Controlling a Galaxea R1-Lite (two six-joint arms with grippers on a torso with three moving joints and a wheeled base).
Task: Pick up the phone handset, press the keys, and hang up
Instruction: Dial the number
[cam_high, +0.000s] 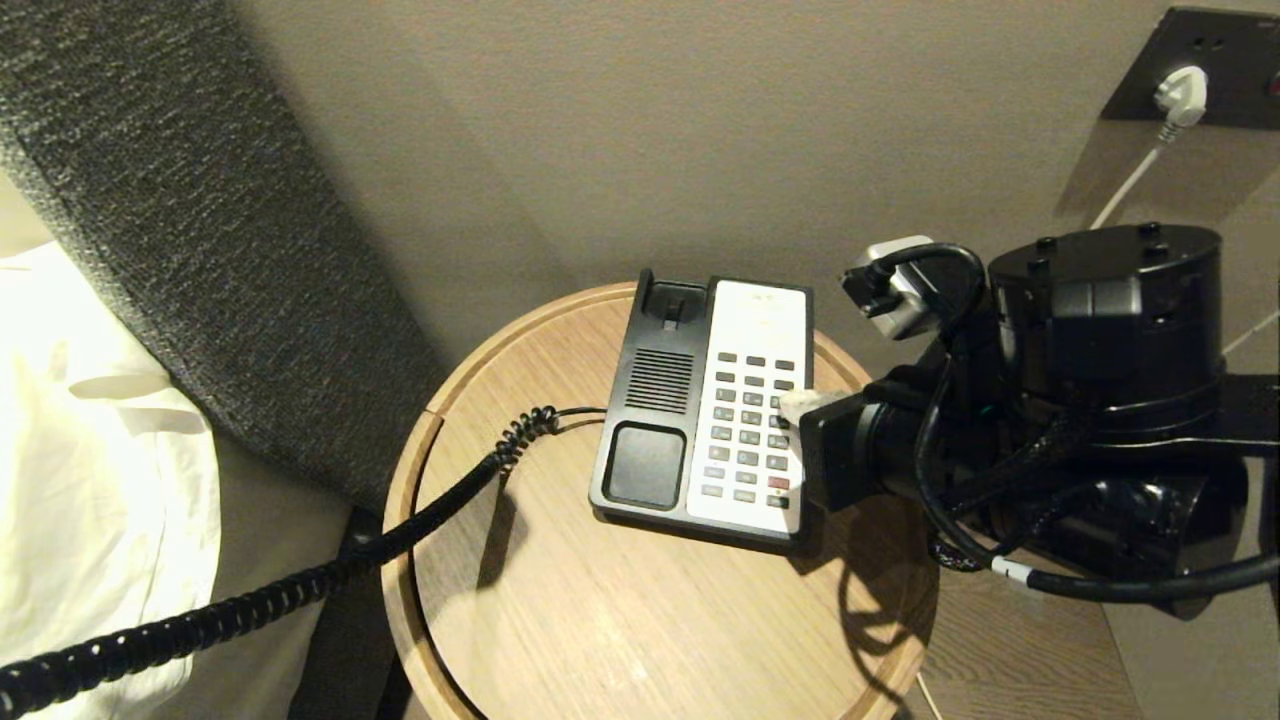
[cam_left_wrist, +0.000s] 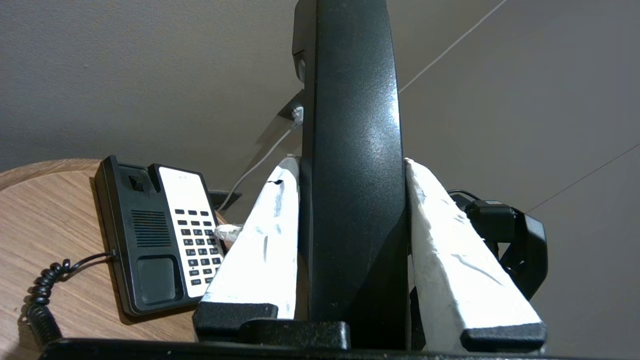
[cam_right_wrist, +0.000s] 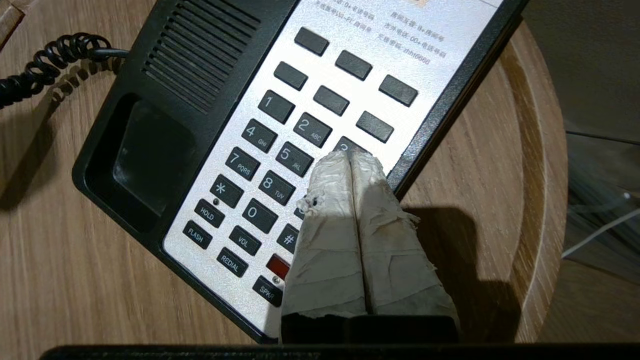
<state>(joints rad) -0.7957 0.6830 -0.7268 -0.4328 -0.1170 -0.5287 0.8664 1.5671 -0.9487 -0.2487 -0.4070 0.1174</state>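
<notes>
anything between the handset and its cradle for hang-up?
Nothing visible. The cradle on the phone base is bare. The right gripper, fingers shut, sits over the keys beside it, and the left gripper holds the handset off to the side.

keys (cam_right_wrist: 280, 150) marked 1–8, 0, *, #, HOLD, FLASH, VOL, REDIAL, SPKR

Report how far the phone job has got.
Done: the handset is off the base, clamped in the left gripper. In hand: the shut right gripper has its tips at the keys, by the 3. Left: hanging up.
</notes>
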